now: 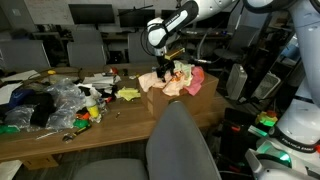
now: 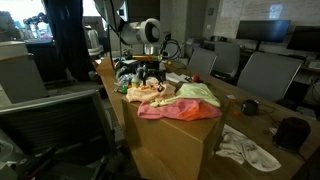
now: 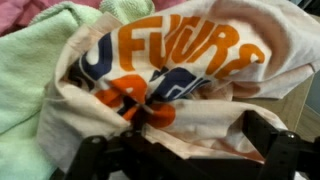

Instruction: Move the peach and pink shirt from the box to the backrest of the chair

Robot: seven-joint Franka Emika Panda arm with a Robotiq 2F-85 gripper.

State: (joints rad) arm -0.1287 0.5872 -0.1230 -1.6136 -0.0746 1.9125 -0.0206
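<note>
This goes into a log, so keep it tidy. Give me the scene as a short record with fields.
gripper: Robotiq gripper, open over bunched fabric
item: peach cotton shirt with orange and blue lettering
neighbours: pale green cloth beside the shirt; pink cloth draped over the box edge
container: brown cardboard box on wooden table
target: grey fabric office chair, backrest bare

shirt (image 3: 190, 60) atop clothes pile (image 2: 195, 97) on box (image 2: 170, 145) | box at tbl (image 1: 40, 140) end | chair (image 1: 180, 140) before tbl
</note>
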